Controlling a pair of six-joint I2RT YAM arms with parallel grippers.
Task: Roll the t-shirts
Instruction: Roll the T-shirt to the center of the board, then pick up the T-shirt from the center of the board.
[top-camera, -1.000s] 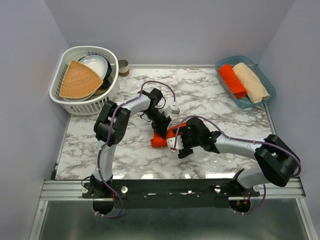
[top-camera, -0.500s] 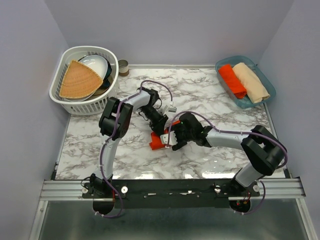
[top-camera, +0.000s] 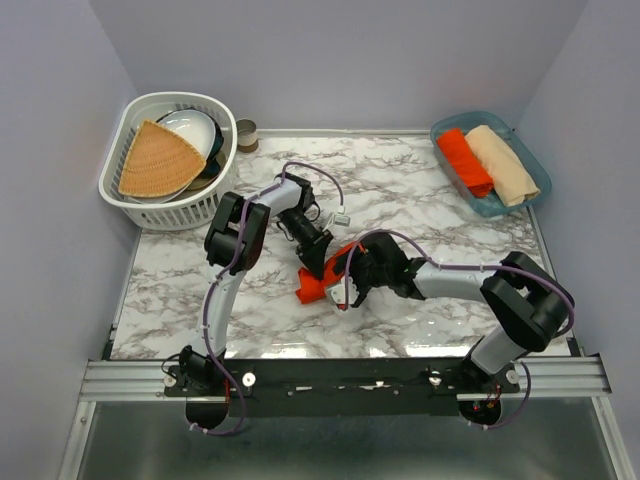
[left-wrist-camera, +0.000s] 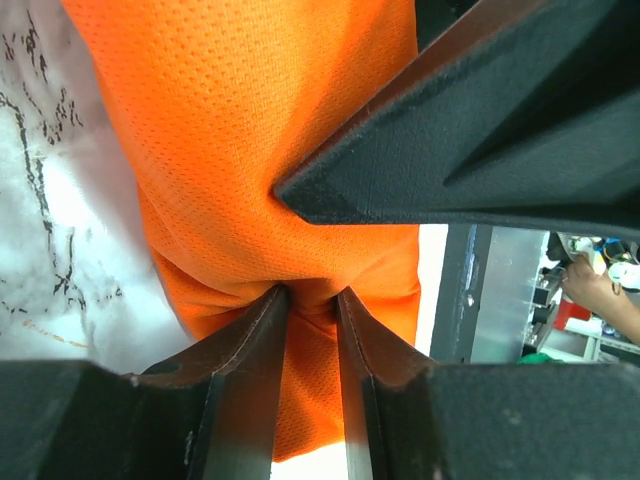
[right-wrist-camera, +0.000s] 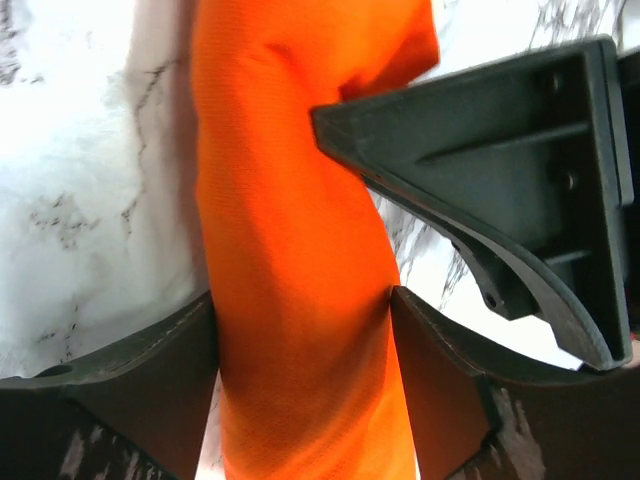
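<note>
Top external shows the orange shirt (top-camera: 316, 284) as a tight roll in the middle of the table (top-camera: 450, 220), with both arms on it. My left gripper (left-wrist-camera: 312, 295) is nearly closed, pinching a fold. My right gripper (right-wrist-camera: 300, 300) is closing around the roll's body. Rolling looks basically done to me, so next I'd lift it evenly and carry it to the blue tub (top-camera: 487, 207), beside the two rolled shirts (top-camera: 465, 160).

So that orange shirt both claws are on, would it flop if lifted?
Probably floppy: the orange shirt bunches into creases where the left gripper pinches it. Likely light, as the cloth looks thin and mesh-like. Once rolled it may hold shape, like the two rolled shirts lying in the blue tray.
</note>
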